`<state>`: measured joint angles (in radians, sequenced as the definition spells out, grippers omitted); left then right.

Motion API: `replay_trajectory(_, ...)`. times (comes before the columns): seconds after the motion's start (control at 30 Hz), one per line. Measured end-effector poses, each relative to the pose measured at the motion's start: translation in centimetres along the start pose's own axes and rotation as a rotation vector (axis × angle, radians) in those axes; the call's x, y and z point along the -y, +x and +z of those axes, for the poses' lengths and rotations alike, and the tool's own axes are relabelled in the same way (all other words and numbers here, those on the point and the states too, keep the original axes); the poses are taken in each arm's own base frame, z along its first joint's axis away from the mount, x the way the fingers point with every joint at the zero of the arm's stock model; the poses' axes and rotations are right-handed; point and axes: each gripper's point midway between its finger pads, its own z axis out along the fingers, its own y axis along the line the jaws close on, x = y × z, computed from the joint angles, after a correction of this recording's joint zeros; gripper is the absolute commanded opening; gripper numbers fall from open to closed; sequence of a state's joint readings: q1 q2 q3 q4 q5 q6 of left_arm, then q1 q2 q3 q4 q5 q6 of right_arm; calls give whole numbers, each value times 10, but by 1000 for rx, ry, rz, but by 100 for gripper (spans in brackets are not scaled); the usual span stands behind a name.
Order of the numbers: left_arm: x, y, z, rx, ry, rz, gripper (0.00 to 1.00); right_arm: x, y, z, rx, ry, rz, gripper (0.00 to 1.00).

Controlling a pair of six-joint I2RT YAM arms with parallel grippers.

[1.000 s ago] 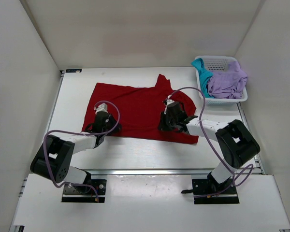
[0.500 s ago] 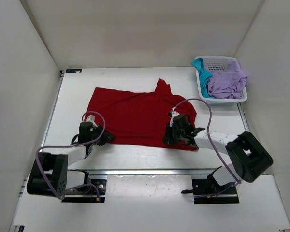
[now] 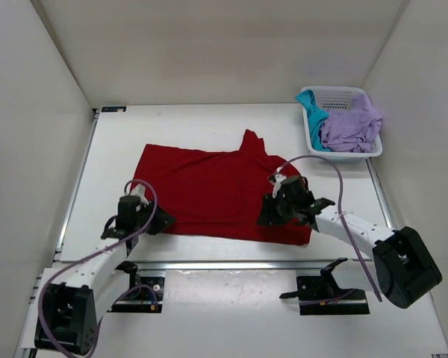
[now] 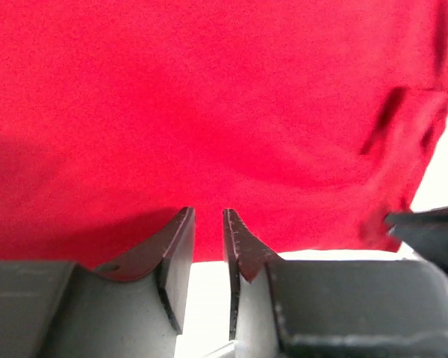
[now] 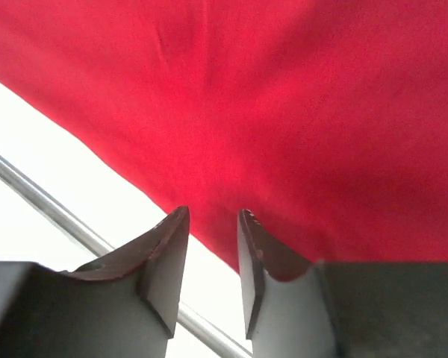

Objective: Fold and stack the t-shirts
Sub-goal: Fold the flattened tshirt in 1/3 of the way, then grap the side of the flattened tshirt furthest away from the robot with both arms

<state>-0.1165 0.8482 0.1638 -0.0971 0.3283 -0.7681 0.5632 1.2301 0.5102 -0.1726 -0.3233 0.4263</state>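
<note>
The deep red t-shirt [image 3: 209, 186] lies spread flat on the white table, with a sleeve pointing to the back. My left gripper [image 3: 160, 221] is at the shirt's near left corner. In the left wrist view [image 4: 207, 216] its jaws are slightly apart, with bare table between them and the hem of the red shirt [image 4: 209, 97] at the tips. My right gripper [image 3: 265, 216] is at the near right hem. In the right wrist view [image 5: 213, 216] it is open and holds nothing, and the red shirt [image 5: 284, 97] lies just beyond the tips. The teal shirt [image 3: 312, 112] and the lavender shirt [image 3: 351, 127] lie crumpled in the basket.
A white mesh basket [image 3: 351, 153] stands at the back right corner. A metal rail [image 3: 231, 263] runs along the table's near edge, close to the shirt's hem, and also shows in the right wrist view [image 5: 60, 212]. White walls enclose the table on three sides.
Both grippers moved toward the near edge, and the red shirt's near hem came with them. The shirt now lies lower on the table and flatter.
</note>
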Motion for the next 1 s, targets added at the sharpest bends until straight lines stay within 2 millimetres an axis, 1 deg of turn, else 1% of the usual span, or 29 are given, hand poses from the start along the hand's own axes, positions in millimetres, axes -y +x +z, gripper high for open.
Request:
replay_trajectory(0.03,12,-7,0,-6,4,16,33,0,-18,-6,32,-3,14,28)
replay_trajectory(0.07,30,-20,1,1,19,36,34,0,-41,-12,83,-5,20,19)
replay_trajectory(0.1,52,-37,2,26,47,59,34,0,-67,-18,142,-1,24,15)
replay_trajectory(0.13,75,-56,3,59,87,81,34,0,-97,-26,204,2,28,7)
replay_trajectory(0.17,99,-78,3,104,129,100,34,2,-126,-32,261,9,27,3)
replay_trajectory(0.2,121,-99,4,146,169,110,33,6,-154,-36,306,26,31,1)
replay_trajectory(0.23,135,-116,6,179,197,114,33,11,-184,-38,353,43,30,0)
replay_trajectory(0.27,145,-130,10,204,219,109,33,19,-213,-38,395,65,35,2)
replay_trajectory(0.3,149,-143,15,224,229,99,33,28,-239,-35,431,87,38,4)
replay_trajectory(0.33,147,-150,21,229,221,84,33,41,-259,-31,456,113,47,8)
replay_trajectory(0.37,141,-154,28,228,205,71,33,53,-273,-24,465,135,57,12)
replay_trajectory(0.4,133,-156,36,220,177,56,33,67,-285,-16,462,158,72,19)
replay_trajectory(0.47,115,-163,52,211,106,36,33,94,-303,1,455,202,94,24)
replay_trajectory(0.57,98,-179,71,206,23,31,32,128,-316,26,416,255,126,28)
replay_trajectory(0.63,90,-192,83,207,-13,31,33,146,-321,42,387,276,140,30)
replay_trajectory(0.7,83,-205,93,211,-43,34,32,159,-326,56,364,287,147,30)
replay_trajectory(0.77,74,-212,100,215,-72,37,33,166,-327,69,340,289,155,30)
replay_trajectory(0.9,61,-214,101,212,-113,43,32,173,-322,93,293,266,170,31)
replay_trajectory(0.97,58,-215,100,215,-119,43,33,171,-321,100,278,254,171,31)
replay_trajectory(1.0,57,-216,100,216,-121,43,33,171,-323,100,280,250,169,31)
